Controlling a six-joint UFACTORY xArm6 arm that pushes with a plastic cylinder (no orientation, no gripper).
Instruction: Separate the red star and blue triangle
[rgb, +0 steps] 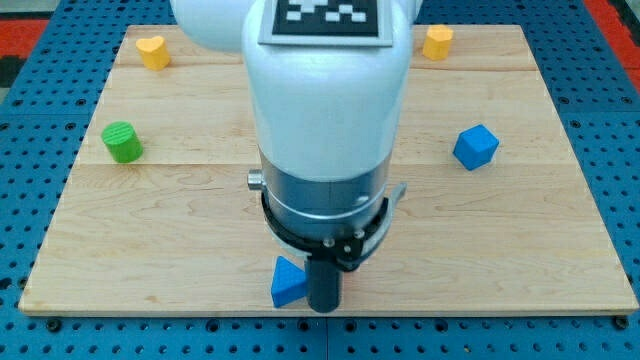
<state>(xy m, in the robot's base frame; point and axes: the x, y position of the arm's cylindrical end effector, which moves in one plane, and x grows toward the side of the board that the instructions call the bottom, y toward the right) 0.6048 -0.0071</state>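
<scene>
A: Where is the blue triangle (287, 283) sitting, and where is the red star?

B: The blue triangle is lying near the view's bottom edge of the wooden board (520, 250), a little left of centre. The red star is not showing anywhere; I am guessing the arm's white body (325, 90) is hiding it, but I cannot tell.

A: And the rod?

B: My tip (322, 307) is resting just beside the triangle, on its right, apparently touching its right edge. There are no jaws here to open or close, so it is gripping nothing, only pressing sideways at most.

A: Which step is that?

B: I am judging it as the push itself: the tip is standing where a sweep toward the view's left would be carrying the triangle along the bottom edge. Whether the pair is already apart I cannot say while the star is hidden.

A: What is the next move needing?

B: A push kept parallel to the bottom edge, since the triangle is lying close to it and could be slipping off.

A: Anything else about?

B: A blue cube (476, 147) at the right, a green cylinder (122, 142) at the left, a yellow block (152, 51) at top left and an orange block (437, 42) at top right, all well apart from the tip.
</scene>
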